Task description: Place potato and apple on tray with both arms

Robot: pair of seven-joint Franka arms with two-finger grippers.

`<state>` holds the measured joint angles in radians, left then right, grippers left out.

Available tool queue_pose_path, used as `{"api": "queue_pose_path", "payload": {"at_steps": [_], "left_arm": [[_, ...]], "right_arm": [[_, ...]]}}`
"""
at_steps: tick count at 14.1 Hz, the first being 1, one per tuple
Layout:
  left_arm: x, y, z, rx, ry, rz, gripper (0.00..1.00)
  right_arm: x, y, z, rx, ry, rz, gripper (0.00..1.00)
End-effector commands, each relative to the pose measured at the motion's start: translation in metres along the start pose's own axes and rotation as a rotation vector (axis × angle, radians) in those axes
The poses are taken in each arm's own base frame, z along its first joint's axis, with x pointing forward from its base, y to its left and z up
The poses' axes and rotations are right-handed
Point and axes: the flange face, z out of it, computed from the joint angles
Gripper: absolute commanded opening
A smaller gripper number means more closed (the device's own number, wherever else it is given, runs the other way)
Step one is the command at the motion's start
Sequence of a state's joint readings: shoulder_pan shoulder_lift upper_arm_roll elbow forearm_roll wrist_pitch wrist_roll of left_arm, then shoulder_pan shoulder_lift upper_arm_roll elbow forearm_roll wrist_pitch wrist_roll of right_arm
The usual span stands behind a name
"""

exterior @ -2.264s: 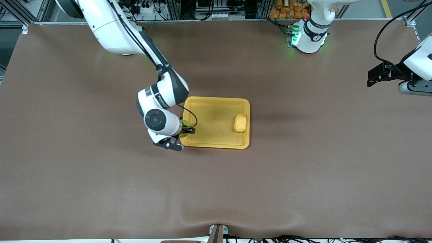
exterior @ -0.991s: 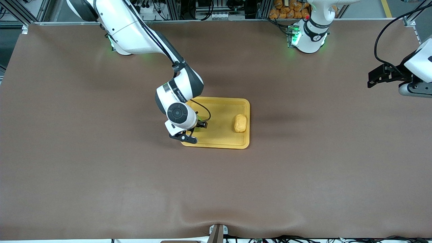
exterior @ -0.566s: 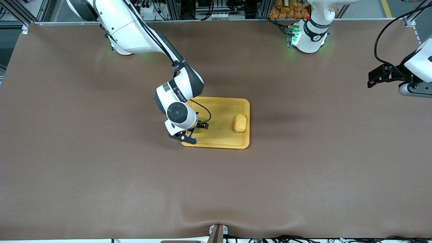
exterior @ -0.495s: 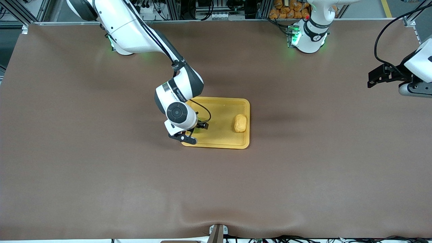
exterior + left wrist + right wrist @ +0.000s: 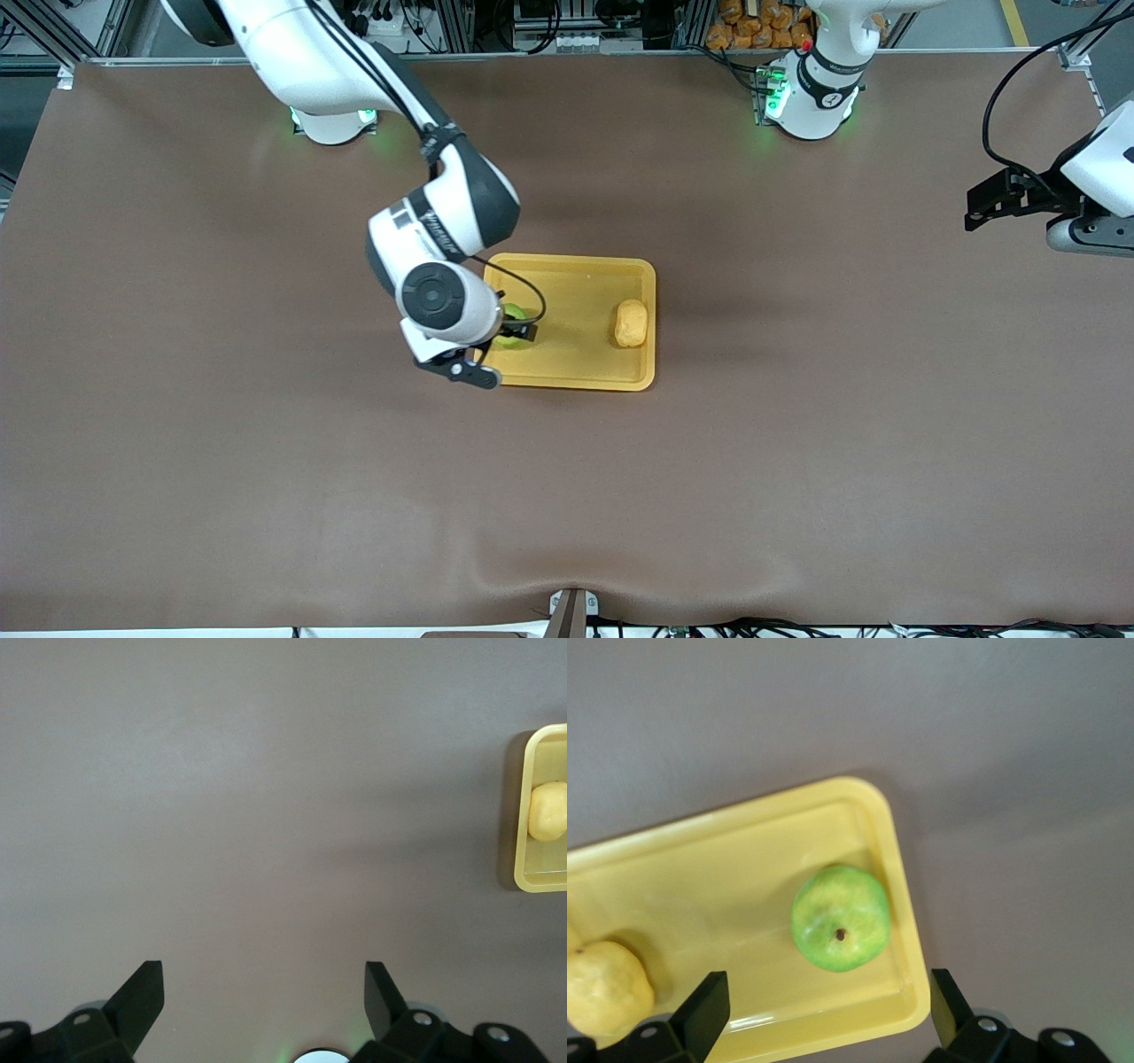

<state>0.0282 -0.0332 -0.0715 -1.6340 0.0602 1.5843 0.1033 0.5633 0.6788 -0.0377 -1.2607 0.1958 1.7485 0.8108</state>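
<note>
Right wrist view: apple (image 5: 840, 918) is lying in tray (image 5: 726, 846), potato (image 5: 604, 988) at its 8 o'clock. Right gripper (image 5: 824, 1014) is hovering over it, released; left gripper (image 5: 263, 1005), released, is waiting. Next: retreat.

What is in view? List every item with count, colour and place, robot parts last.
tray: one, yellow-orange, mid-table.
apple: one, green, in the tray at the right arm's end.
potato: one, yellow-tan, in the tray at the left arm's end.
table: one, brown.
right gripper: one, black, open, over the apple and the tray's edge.
left gripper: one, black, open, waiting over bare table at the left arm's end.
</note>
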Motion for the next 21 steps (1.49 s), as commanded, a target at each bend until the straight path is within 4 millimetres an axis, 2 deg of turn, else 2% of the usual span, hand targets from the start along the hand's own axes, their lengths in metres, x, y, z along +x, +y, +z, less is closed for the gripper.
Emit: {"api": "queue_pose_path", "payload": {"at_steps": [1,4,5,7,11,13,16,19,21], "left_arm": [[-0.001,-0.001,-0.013,0.004,0.012,0.011,1.00],[-0.002,0.005,-0.020,-0.046,0.024,-0.024,1.00],[-0.003,0.006,-0.022,-0.047,0.027,-0.029,1.00],[-0.004,0.011,-0.028,-0.046,0.032,-0.023,1.00],[-0.006,0.008,-0.028,-0.047,0.018,-0.029,1.00],[-0.007,0.006,-0.027,-0.041,0.017,-0.032,1.00],[-0.007,0.006,-0.027,-0.037,0.017,-0.031,1.00],[-0.006,0.008,-0.028,-0.033,0.017,-0.028,1.00],[-0.007,0.007,-0.028,-0.032,0.016,-0.029,1.00]], "right_arm": [[0.024,0.027,-0.054,0.025,-0.009,0.038,1.00],[0.049,0.074,-0.114,0.074,0.016,0.098,1.00],[0.051,0.089,-0.137,0.096,0.037,0.116,1.00],[0.064,0.123,-0.161,0.101,0.057,0.151,1.00],[0.086,0.205,-0.201,0.109,0.053,0.102,1.00],[0.091,0.240,-0.221,0.123,0.064,0.091,1.00],[0.078,0.270,-0.245,0.075,0.072,0.046,1.00],[0.056,0.292,-0.282,0.001,0.167,-0.088,1.00],[0.055,0.331,-0.298,-0.006,0.169,-0.173,1.00]]}}
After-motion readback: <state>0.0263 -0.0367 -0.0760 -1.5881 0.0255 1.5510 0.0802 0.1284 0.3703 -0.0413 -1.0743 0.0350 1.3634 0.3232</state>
